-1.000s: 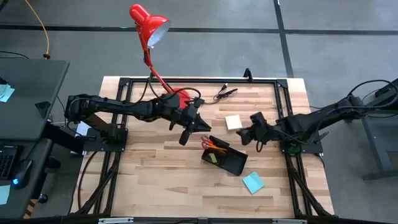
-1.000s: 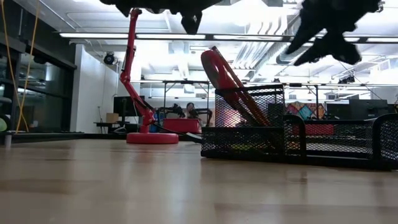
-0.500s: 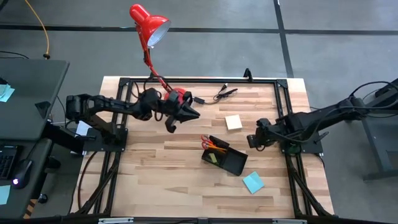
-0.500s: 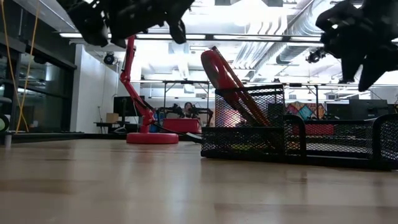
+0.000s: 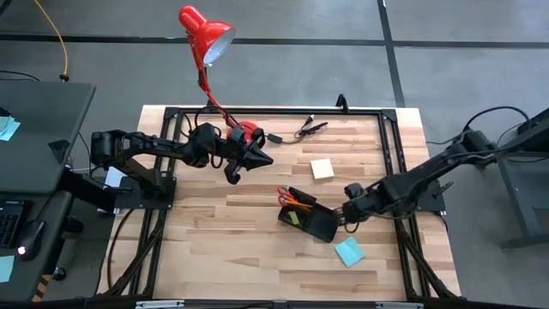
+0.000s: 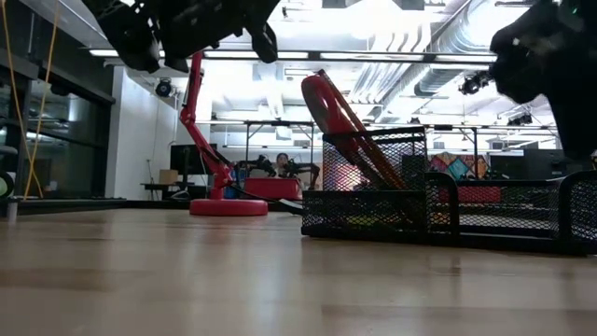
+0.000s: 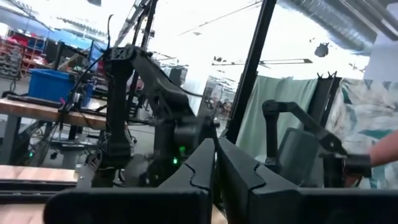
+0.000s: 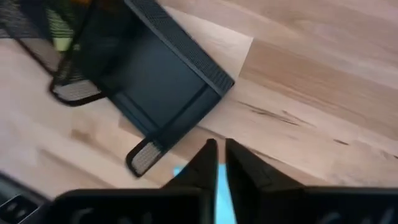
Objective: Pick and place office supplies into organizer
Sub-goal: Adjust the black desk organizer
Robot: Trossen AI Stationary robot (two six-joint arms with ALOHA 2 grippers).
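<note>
1. The organizer (image 5: 310, 220), a black mesh tray, lies near the middle of the table (image 5: 223, 249), a little right of center. Its long axis runs diagonally, from its far-left end, where the tall pen cup is, to its near-right end, where the low open compartment is.
2. The red-handled scissors (image 5: 296, 202) already stand in the cup at the far-left end, handles up and leaning to the far left in the high view. Thin orange-yellow pencils (image 5: 302, 205) lean beside them, and something yellow-green shows in the next compartment. By these signs the long items are done.
3. The low compartment (image 8: 155, 81) looks bare in the right wrist view.
4. Two pads remain outside: the pale yellow sticky-note pad (image 5: 322, 168) lies on the far side of the organizer, apart from it, and the teal-blue sticky-note pad (image 5: 349, 251) lies just beyond its near-right end.
5. The right gripper (image 5: 346, 215) hovers at that near-right end, on the far side of the teal-blue pad, its fingers (image 8: 205, 163) nearly touching and holding nothing. The organizer is probably the next thing it moves.
6. The left gripper (image 5: 243, 163) waits high over the far-left part of the table near the red desk lamp (image 5: 208, 39), fingers pressed together, empty.
</note>
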